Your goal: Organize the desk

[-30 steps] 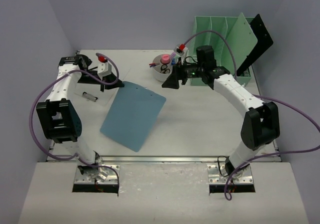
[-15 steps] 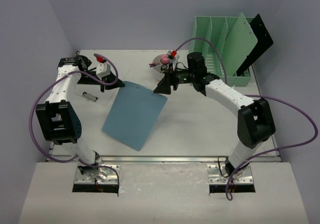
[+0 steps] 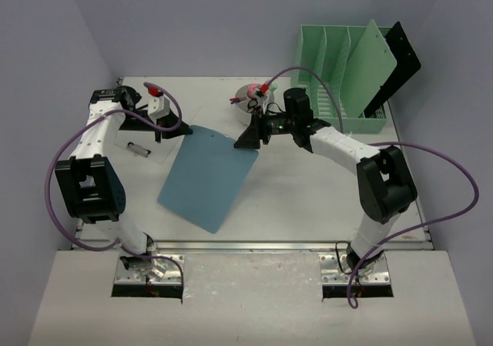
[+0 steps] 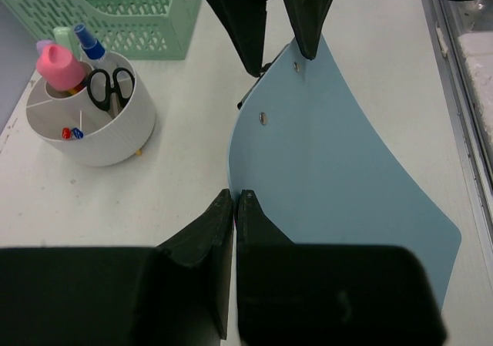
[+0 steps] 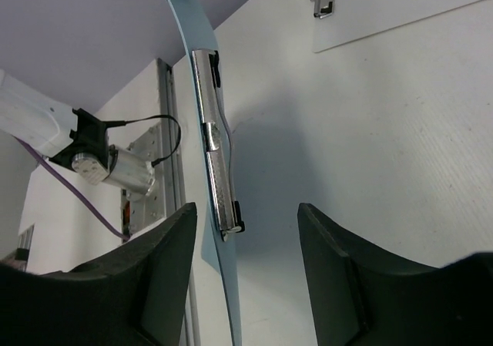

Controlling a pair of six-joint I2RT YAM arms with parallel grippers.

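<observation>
We see left pincer [image 4: 233, 196] clamped on blue clipboard [image 3: 204, 180] far-left corner, board tilted off counter [image 3: 308, 184] beneath both arms; right pincer [image 5: 246, 211] apart, clip-end edge between its fingers [image 5: 154, 284]. We judge long axis runs near-to-far; right arm nearer green rack [image 3: 331, 61].

Bright, even overhead light; soft shadows on desk [image 3: 308, 199]; wrist-view foregrounds dark, slightly soft.

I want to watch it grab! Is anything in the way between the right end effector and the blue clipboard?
Nothing visible is. The right end effector is open, with an edge of the blue clipboard between its fingers, beside the metal clip. The white cup stands off to one side.
</observation>
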